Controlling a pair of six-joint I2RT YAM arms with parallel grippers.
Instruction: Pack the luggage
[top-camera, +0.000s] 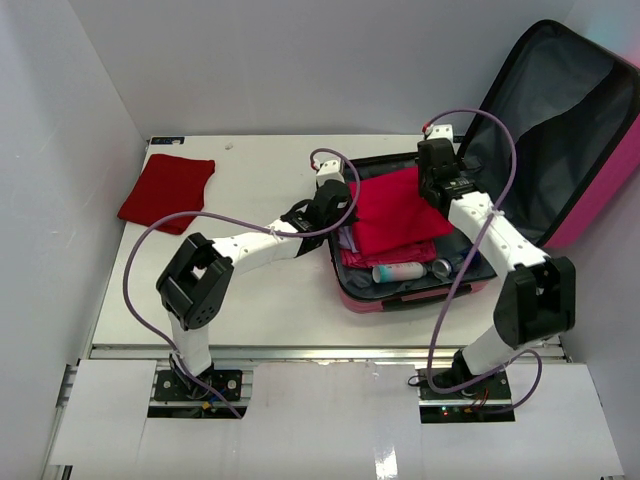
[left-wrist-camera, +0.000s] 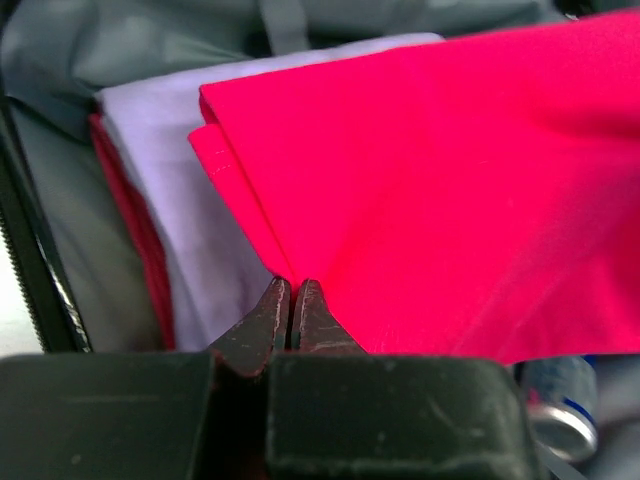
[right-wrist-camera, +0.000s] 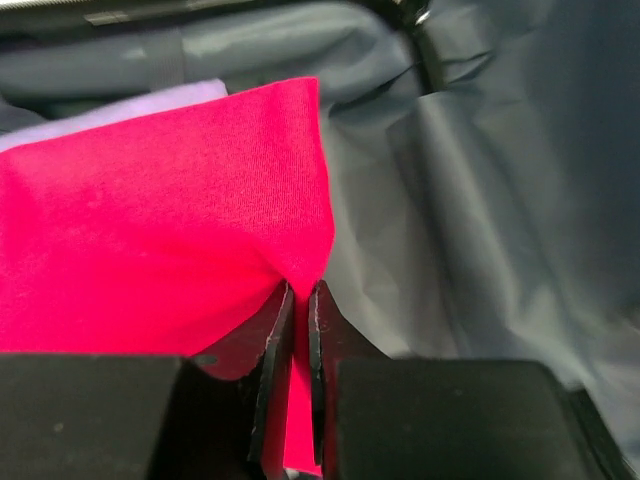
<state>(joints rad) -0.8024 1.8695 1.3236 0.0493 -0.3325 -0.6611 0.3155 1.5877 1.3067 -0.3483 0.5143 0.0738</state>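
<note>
Your luggage (top-camera: 400, 303) lies open on the worktop (top-camera: 260, 300), rigid and steady. The red cloth (top-camera: 395, 210) is limp. The left gripper (left-wrist-camera: 290, 315) and right gripper (right-wrist-camera: 300, 330) each pinch an edge, so keep it taut.

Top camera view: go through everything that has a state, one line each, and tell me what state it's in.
luggage: open, lid leaning back to the right.
red cloth: folded, held over the luggage.
left gripper: fingers shut on the red cloth's corner.
right gripper: fingers shut on the red cloth.
lavender garment: folded, packed under the red cloth.
dark red cloth: lying outside the luggage, unpacked.
bottle: on its side inside the luggage.
</note>
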